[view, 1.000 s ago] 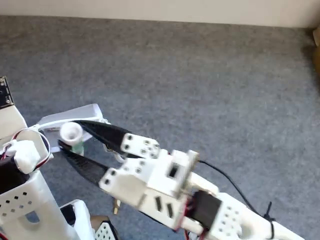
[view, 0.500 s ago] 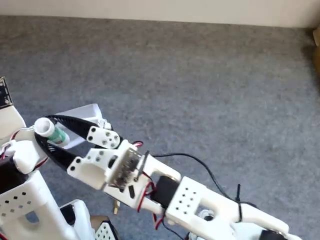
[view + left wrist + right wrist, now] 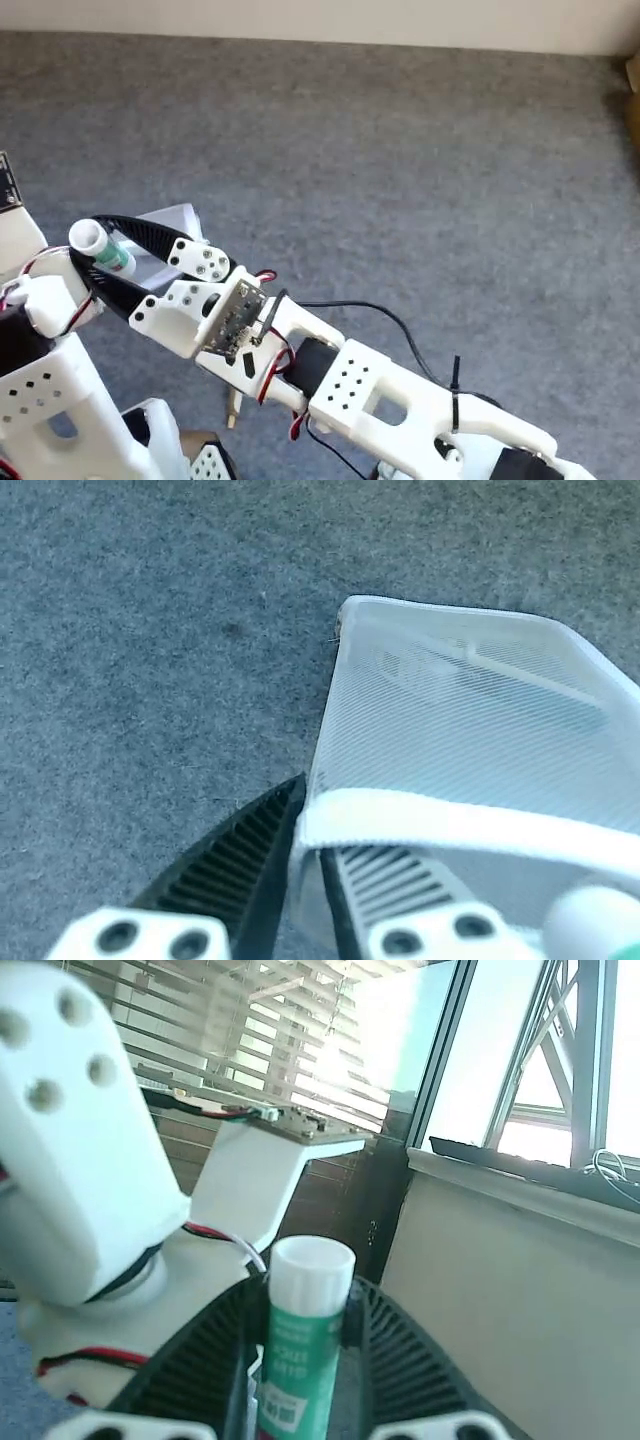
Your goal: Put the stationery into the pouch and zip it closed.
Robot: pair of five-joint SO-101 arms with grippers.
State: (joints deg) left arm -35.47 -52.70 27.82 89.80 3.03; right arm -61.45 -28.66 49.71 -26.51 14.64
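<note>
A glue stick point(image 3: 100, 248) with a white cap and green body stands between the black fingers of my right gripper point(image 3: 88, 245), which is shut on it. It hangs just above the white mesh pouch point(image 3: 165, 232) at the left of the high view. In the right wrist view the glue stick point(image 3: 303, 1345) sits upright in the right gripper point(image 3: 300, 1305). My left gripper point(image 3: 310, 805) is shut on the pouch's white rim point(image 3: 450, 825), holding the pouch point(image 3: 470, 720) open. The glue stick's cap point(image 3: 598, 918) shows at the pouch mouth.
Grey carpet-like surface point(image 3: 400, 150) stretches open to the right and back. The left arm's white body point(image 3: 45, 375) stands close beside the right gripper. A pale wall strip point(image 3: 320, 20) runs along the far edge.
My right gripper has carried the glue stick leftward and slightly back, from beside the pouch to over its mouth, with the arm stretching out further. The pouch stays held.
</note>
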